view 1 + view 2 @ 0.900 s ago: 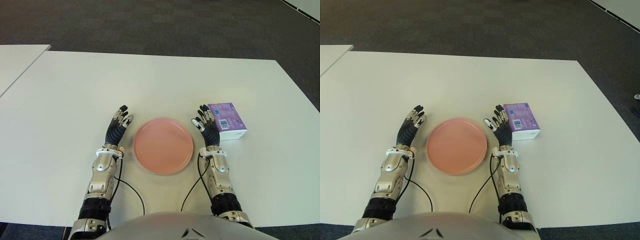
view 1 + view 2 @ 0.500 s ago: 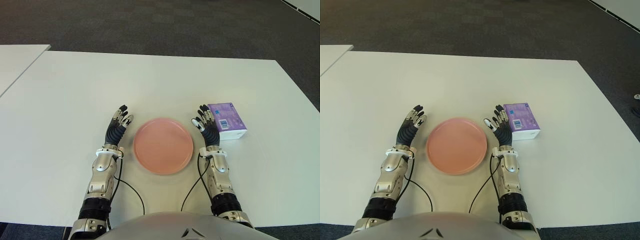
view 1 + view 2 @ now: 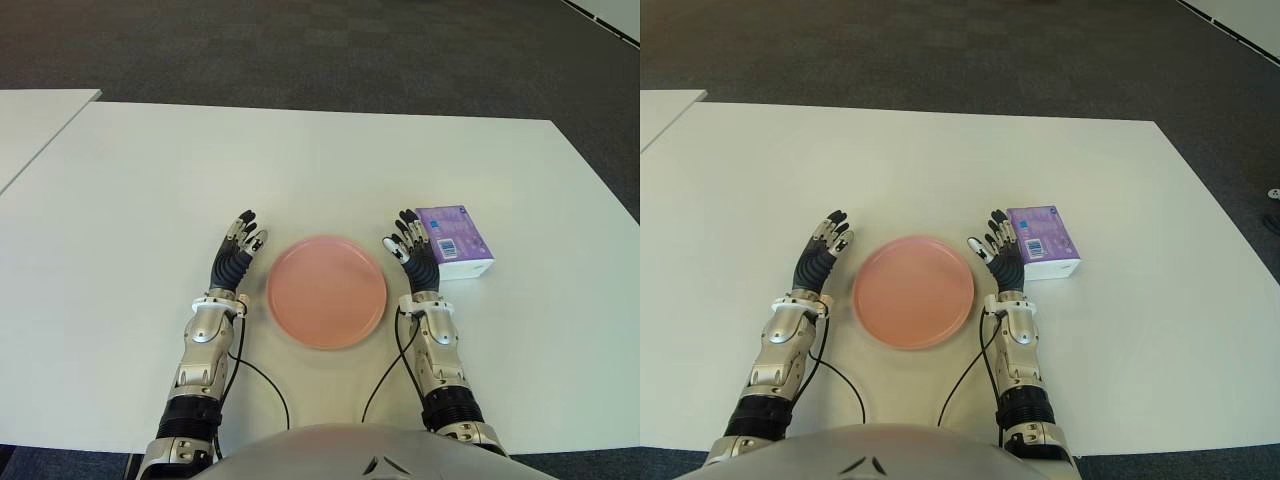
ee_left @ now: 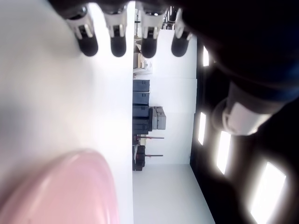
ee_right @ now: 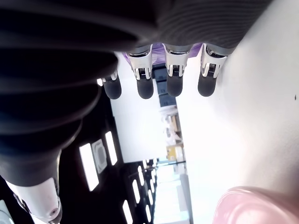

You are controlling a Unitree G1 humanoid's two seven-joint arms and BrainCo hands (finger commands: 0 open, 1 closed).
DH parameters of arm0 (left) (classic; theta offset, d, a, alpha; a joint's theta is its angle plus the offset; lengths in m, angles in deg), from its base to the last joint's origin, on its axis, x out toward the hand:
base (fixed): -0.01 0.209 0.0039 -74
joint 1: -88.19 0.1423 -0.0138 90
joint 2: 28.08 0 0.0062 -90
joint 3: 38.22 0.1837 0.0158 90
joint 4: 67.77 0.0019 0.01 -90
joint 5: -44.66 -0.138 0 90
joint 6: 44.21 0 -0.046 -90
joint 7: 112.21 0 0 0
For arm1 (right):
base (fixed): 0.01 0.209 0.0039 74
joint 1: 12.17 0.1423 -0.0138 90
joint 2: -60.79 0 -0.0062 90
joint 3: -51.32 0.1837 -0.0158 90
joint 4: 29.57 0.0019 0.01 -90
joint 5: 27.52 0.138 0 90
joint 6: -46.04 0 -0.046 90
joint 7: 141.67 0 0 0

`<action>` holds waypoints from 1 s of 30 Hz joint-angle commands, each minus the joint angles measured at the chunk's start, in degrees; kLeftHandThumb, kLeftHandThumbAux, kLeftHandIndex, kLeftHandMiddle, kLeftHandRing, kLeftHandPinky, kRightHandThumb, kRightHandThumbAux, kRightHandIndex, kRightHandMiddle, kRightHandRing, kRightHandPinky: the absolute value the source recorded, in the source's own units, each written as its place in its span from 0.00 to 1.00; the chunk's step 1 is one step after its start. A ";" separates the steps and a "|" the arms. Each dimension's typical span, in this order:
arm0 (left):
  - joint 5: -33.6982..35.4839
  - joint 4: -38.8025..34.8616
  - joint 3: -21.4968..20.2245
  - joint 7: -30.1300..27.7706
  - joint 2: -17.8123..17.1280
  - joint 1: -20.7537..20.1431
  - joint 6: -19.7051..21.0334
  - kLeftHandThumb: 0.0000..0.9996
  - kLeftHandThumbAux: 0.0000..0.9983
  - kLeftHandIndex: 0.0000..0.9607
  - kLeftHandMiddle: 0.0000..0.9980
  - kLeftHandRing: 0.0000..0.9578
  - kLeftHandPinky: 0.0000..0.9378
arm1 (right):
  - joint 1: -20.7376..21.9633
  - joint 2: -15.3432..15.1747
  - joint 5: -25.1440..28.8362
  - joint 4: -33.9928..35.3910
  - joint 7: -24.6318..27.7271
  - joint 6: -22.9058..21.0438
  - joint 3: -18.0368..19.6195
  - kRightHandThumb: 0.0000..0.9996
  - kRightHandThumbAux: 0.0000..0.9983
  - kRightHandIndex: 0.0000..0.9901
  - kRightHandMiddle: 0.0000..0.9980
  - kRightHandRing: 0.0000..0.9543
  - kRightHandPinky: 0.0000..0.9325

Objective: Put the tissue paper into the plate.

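On the white counter (image 3: 320,170), the left hand (image 3: 236,257) shows just left of the pink plate (image 3: 326,291), fingers stretched out and holding nothing. The plate lies between the two hands, bare of any load. The right hand (image 3: 412,249) shows just right of the plate, fingers likewise extended and empty, and the purple tissue paper (image 3: 453,241) pack sits on the counter immediately beside that hand's outer side, ungrasped.
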 commanded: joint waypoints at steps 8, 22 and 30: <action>-0.08 0.36 0.29 -1.02 -0.22 0.88 -0.29 0.00 0.51 0.00 0.00 0.00 0.00 | -4.65 0.90 0.02 -4.14 0.39 -3.31 -0.16 0.37 0.69 0.06 0.05 0.02 0.04; -0.33 0.05 0.35 -0.10 0.37 0.85 0.38 0.00 0.52 0.00 0.00 0.00 0.00 | -4.60 0.44 -0.72 -3.77 -0.05 -4.18 -0.04 0.35 0.68 0.05 0.04 0.01 0.04; -0.34 -0.09 0.22 0.52 1.25 0.85 0.10 0.00 0.52 0.00 0.00 0.00 0.00 | -4.62 0.21 -1.79 -3.22 -1.12 -4.69 -0.04 0.34 0.70 0.04 0.04 0.01 0.04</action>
